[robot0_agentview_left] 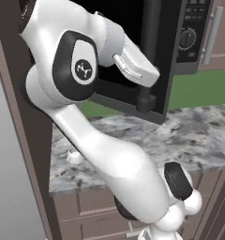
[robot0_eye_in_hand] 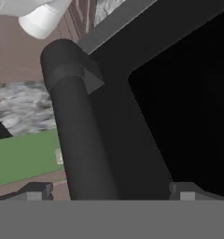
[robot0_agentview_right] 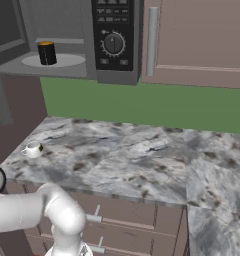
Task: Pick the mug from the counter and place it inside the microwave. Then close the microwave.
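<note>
Gripper [robot0_eye_in_hand: 109, 189] spread wide, fingertips either side of the microwave door's bar handle [robot0_eye_in_hand: 79, 135], not clamped. Black mug [robot0_agentview_right: 46, 52] sits upright on the turntable [robot0_agentview_right: 67, 61] inside the microwave [robot0_agentview_right: 109, 75], well beyond the hand.

you've got a small white cup [robot0_agentview_right: 33, 149] sitting upright near the left edge of the stone (handle pointing left), a green wall strip [robot0_agentview_right: 142, 105] behind, and a brown cabinet door [robot0_agentview_right: 197, 40] with a silver handle [robot0_agentview_right: 152, 41].
</note>
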Tool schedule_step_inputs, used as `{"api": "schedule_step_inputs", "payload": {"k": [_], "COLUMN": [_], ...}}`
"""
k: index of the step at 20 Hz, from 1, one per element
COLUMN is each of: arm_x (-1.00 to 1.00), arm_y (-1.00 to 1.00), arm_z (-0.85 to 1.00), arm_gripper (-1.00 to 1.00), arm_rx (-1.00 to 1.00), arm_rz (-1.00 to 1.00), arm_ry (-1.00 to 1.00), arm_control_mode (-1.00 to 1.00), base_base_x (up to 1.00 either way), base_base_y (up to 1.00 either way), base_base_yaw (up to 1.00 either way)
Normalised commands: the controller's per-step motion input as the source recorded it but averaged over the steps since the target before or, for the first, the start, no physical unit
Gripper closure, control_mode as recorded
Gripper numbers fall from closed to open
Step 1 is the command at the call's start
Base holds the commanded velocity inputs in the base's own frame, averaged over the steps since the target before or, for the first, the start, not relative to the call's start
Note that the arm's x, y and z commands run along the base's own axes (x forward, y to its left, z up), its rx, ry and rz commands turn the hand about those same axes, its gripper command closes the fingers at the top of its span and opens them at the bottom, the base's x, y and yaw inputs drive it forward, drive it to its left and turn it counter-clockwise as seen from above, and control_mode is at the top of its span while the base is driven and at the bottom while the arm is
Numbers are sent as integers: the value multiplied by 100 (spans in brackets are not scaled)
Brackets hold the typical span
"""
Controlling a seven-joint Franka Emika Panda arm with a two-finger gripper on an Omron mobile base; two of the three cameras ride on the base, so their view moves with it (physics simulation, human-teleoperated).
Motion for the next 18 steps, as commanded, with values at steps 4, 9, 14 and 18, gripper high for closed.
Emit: {"api": "schedule_step_inputs", "payload": {"k": [4, 9, 14, 18], "arm_x": [14, 30, 46, 67], "arm_y": [-56, -51, -44, -41], "arm_z": [0, 0, 0, 0], "arm_gripper": [-100, -100, -100, -100], "arm_rx": [0, 0, 0, 0], "arm_rz": [33, 34, 33, 29], "arm_ry": [12, 15, 15, 15], "arm_control_mode": [-100, -100, -100, -100], "base_base_x": [0, 0, 0, 0], "base_base_y": [0, 0, 0, 0], "base_base_yaw": [0, 0, 0, 0]}}
